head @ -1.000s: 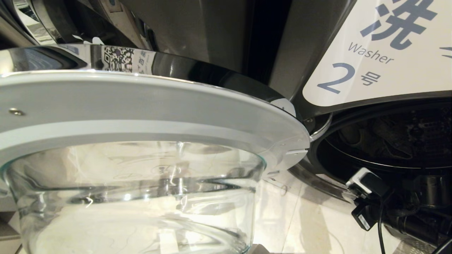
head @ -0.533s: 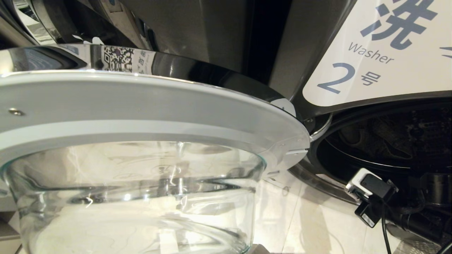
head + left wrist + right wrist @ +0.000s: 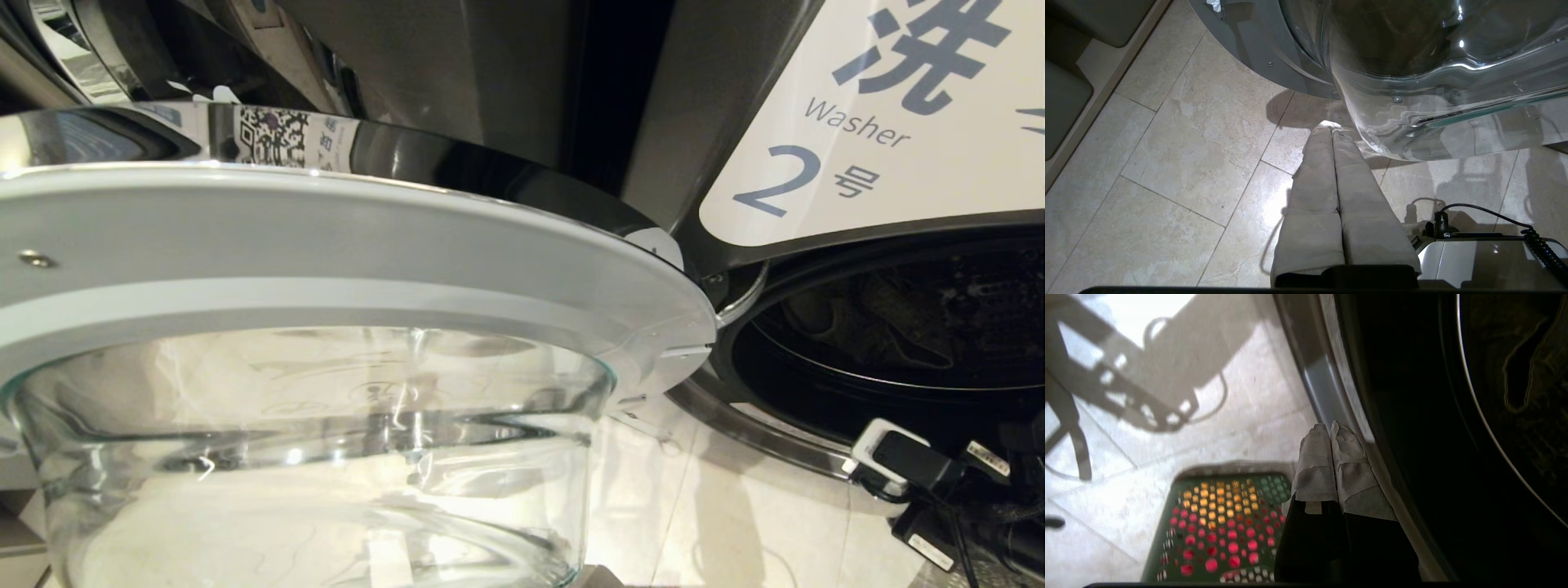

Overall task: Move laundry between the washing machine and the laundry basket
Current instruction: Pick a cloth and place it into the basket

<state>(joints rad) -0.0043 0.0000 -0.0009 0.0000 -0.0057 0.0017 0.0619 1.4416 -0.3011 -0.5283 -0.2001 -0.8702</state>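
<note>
The right gripper [image 3: 1331, 428], its cloth-wrapped fingers pressed together on nothing, hung beside the dark grey front-loading washing machine [image 3: 1331, 384]. Below sat the green perforated plastic laundry basket [image 3: 1224, 522], red-pink and mustard-yellow laundry [image 3: 1220, 539] showing through its holes. The left gripper [image 3: 1331, 127], likewise closed and empty, pointed at the tiled floor [image 3: 1188, 134] near the open glass door [image 3: 326, 441].

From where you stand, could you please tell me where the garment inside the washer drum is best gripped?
Probably pinch a raised fold of the crumpled garment lying in the washing machine drum. Come straight in through the open mouth with the right gripper, shut at the rim; the door blocks the left side.
</note>
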